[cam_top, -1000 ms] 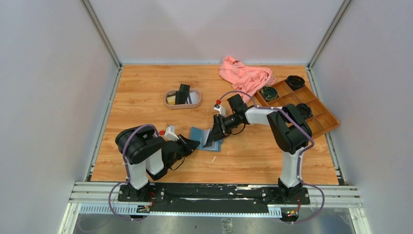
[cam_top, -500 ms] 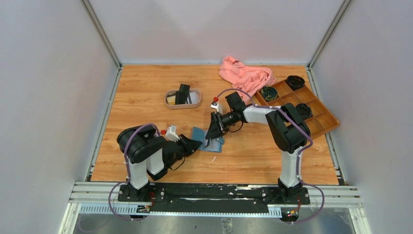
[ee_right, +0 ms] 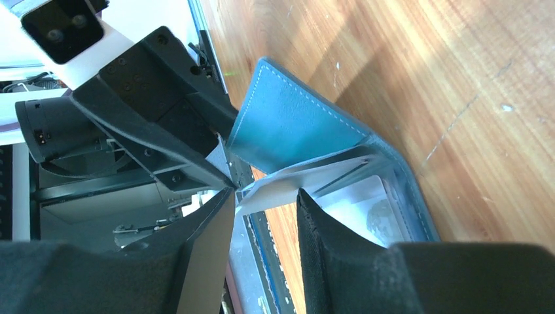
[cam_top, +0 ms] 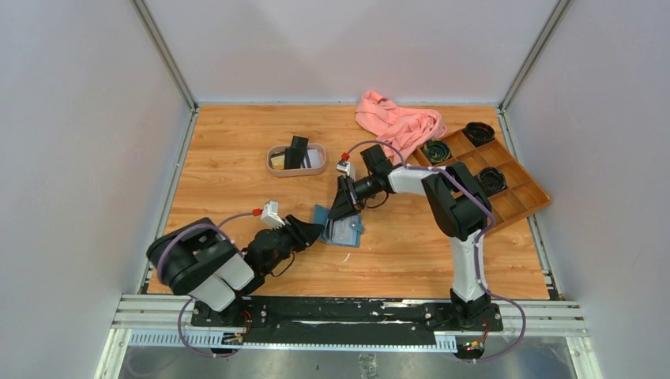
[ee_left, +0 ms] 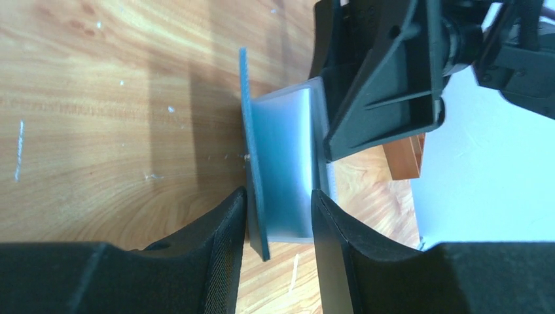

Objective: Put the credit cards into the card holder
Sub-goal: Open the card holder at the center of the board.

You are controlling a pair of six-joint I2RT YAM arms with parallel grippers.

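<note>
The left arm has raised its gripper a little, and the right gripper point(ee_right: 265, 196) has pulled back to the far edge of the card holder point(cam_top: 345, 232), which now lies more open. I think the left gripper point(ee_left: 278, 196) should keep the flap point(ee_right: 288, 124) steady while a card slides in flat. Its fingers sit on both sides of the flap, but I cannot tell if they squeeze. The right fingers are apart and pinch nothing. The holder is teal outside and pale blue inside, and it lies mid-table between both grippers. More credit cards point(cam_top: 298, 150) wait in the oval tray point(cam_top: 316, 168).
</note>
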